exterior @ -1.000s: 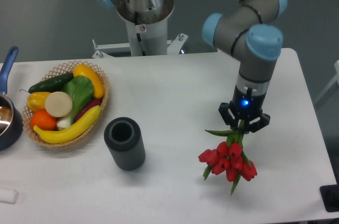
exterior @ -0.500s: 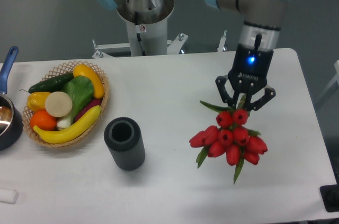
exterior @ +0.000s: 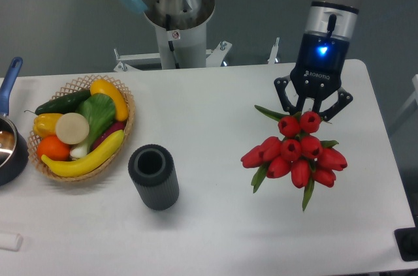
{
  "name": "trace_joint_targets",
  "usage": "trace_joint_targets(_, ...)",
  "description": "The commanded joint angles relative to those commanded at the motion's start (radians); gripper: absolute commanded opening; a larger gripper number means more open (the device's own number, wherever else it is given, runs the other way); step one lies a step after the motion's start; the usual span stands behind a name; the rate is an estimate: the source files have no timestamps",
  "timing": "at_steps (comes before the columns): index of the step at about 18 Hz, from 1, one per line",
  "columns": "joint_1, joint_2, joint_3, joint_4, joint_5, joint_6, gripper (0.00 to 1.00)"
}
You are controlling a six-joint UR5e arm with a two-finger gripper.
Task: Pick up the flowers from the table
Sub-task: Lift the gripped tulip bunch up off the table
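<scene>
While tilted well off straight down, gripper (exterior: 312,107) around flowers (exterior: 295,157).

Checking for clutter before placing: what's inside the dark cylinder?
The dark ribbed cylinder stands upright on the table, its top open. Only a dark hollow shows; nothing sticks out. Its bottom is shadowed, so contents cannot be ruled out.

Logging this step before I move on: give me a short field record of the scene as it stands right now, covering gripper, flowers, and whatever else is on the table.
gripper: gripper shut on the flowers, pointing aslant over the right half of the table
flowers: red tulips hanging blooms-down from the gripper, apparently lifted off the table
table: white tabletop
basket: wicker basket of fruit and vegetables, at left
cylinder: dark ribbed cylinder, upright, open top, left of the flowers
pot: blue-handled pot, at left edge
</scene>
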State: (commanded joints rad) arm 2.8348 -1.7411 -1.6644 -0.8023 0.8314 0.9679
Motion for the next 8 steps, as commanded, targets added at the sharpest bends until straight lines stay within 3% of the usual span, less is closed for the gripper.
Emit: trace_joint_targets(8,-0.002,0.000,0.011,0.000,-0.021,0.000,0.23)
